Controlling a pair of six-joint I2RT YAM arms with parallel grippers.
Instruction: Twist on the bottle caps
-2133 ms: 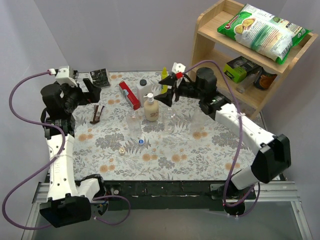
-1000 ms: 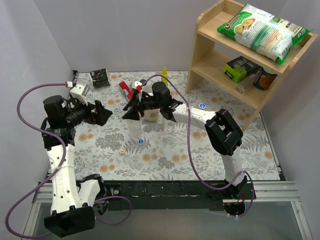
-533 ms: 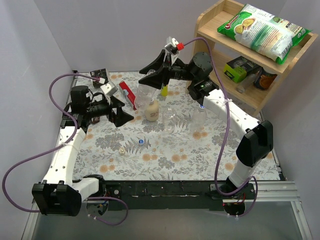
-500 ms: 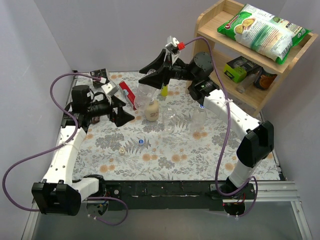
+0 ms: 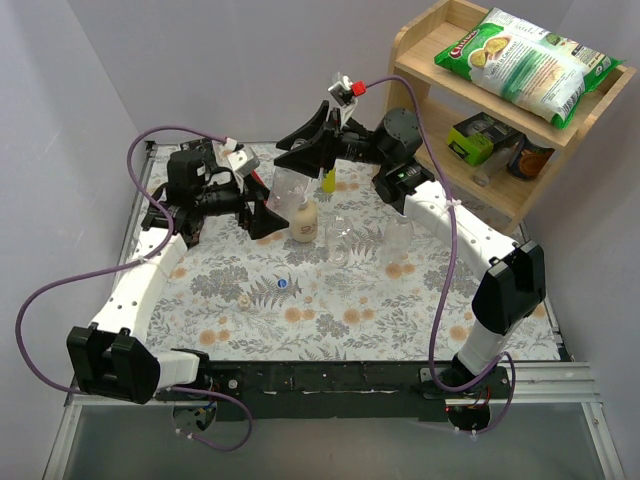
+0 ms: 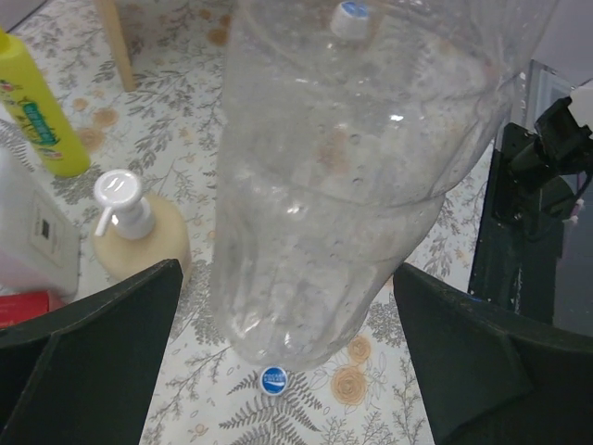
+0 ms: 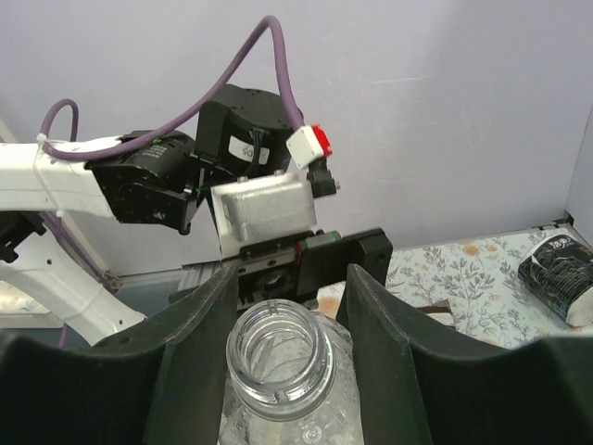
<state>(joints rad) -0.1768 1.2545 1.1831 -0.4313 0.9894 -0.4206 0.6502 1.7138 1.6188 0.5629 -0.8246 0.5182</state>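
Note:
My right gripper [image 5: 303, 152] is shut on a clear bottle [image 5: 289, 186] and holds it upright in the air above the table's back. In the right wrist view its open, capless neck [image 7: 280, 362] sits between my fingers [image 7: 199, 334]. My left gripper [image 5: 267, 212] is open, with its jaws on either side of the bottle's lower body [image 6: 315, 232], apart from it. A blue cap [image 5: 282, 284] and a pale yellowish cap [image 5: 243, 301] lie on the table. The blue cap also shows below the bottle [image 6: 273, 380]. A second blue cap [image 6: 350, 11] shows farther back. Two more clear bottles [image 5: 340, 240] [image 5: 398, 236] stand on the table.
A beige pump soap bottle [image 5: 304, 220] stands just below the held bottle, with a slim yellow bottle [image 5: 328, 178] and a red box [image 5: 257, 190] behind. A wooden shelf [image 5: 420, 110] with a snack bag [image 5: 525, 60] stands at the back right.
My right gripper has taken a clear bottle and lifted it off the table. My left arm has swung right and slightly down until its open jaws flank the bottle.

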